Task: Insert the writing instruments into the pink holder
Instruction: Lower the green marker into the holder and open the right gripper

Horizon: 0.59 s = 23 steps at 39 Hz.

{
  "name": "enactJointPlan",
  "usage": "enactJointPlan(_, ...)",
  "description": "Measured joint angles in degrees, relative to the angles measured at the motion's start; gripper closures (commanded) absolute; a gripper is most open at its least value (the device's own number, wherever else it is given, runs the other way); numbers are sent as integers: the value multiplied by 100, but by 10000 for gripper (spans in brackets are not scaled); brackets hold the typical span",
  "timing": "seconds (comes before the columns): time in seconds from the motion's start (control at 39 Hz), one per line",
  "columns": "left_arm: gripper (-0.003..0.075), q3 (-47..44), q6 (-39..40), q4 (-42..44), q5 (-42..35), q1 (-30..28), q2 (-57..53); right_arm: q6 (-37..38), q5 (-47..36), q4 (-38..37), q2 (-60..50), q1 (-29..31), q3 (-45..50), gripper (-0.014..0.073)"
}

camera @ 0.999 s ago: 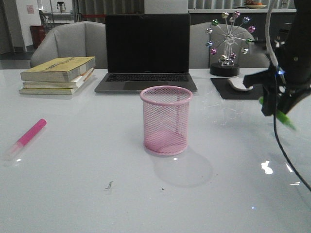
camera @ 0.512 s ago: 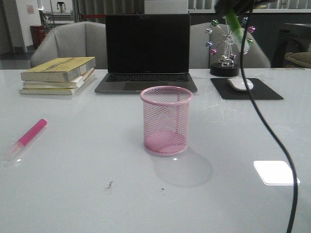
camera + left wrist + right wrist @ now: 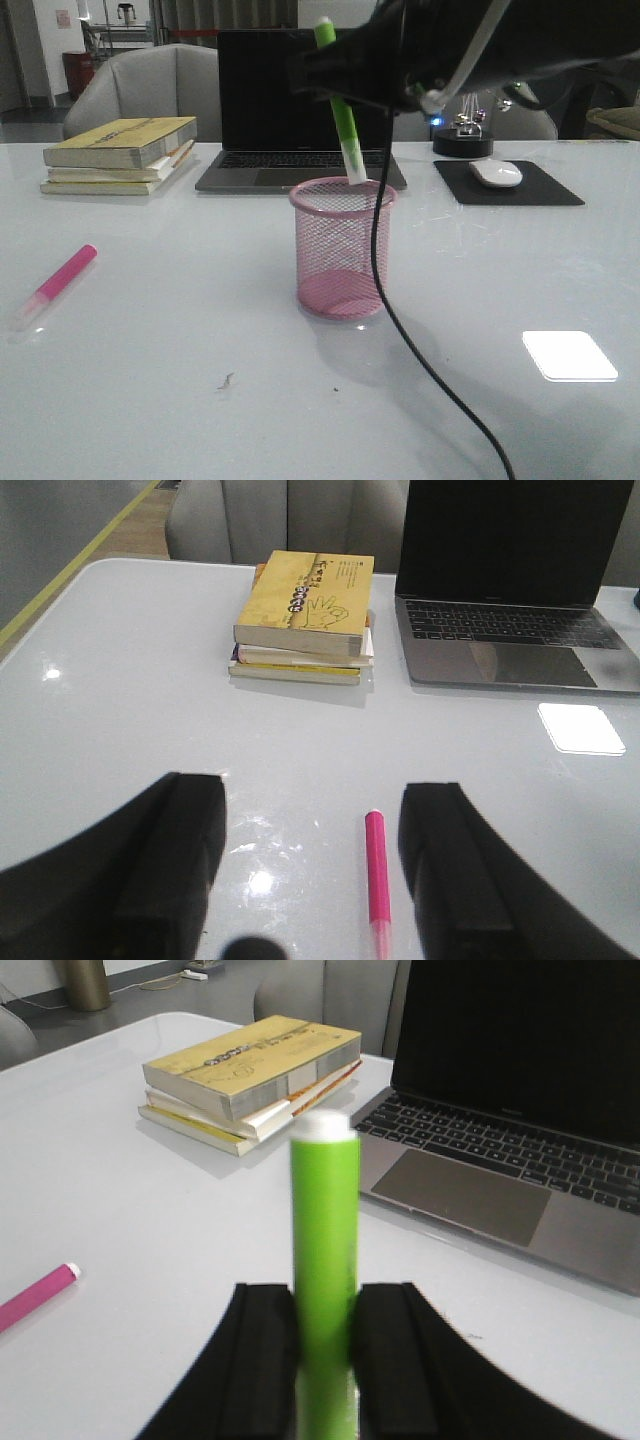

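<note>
The pink mesh holder (image 3: 342,250) stands upright mid-table in front of the laptop. My right gripper (image 3: 335,82) is shut on the lime green pen (image 3: 338,110), holding it tilted just above the holder's back rim with its whitish end pointing down. The right wrist view shows the green pen (image 3: 325,1220) pinched between the right gripper's (image 3: 325,1295) two fingers. The bright pink pen (image 3: 60,280) lies flat on the table at the far left. My left gripper (image 3: 312,792) hangs open high above the table, short of the pink pen (image 3: 377,875), which lies beyond its fingers; this gripper is out of the front view.
A laptop (image 3: 303,100) stands open behind the holder. A stack of books (image 3: 118,155) lies at the back left. A mouse (image 3: 495,173) on a dark pad (image 3: 545,190) sits at the back right. The right arm's black cable (image 3: 385,290) hangs in front of the holder.
My right arm has swung up and leftward from the table's right side, carrying the green pen to just above the holder. The pink pen and the holder have not moved.
</note>
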State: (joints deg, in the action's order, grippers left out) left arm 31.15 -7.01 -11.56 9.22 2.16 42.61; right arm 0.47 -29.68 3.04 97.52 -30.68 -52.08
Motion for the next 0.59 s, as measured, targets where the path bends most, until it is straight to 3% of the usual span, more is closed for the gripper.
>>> enactJointPlan(0.28,265,0,0,0,0,0,0,10,-361,0,123,0,9,553)
enactJointPlan(0.38,265,0,0,0,0,0,0,45,-292,0,123,0,9,421)
enactJointPlan(0.49,265,0,0,0,0,0,0,57,-112,0,123,0,9,195)
enactJointPlan(0.59,265,0,0,0,0,0,0,68,-48,0,123,0,9,106)
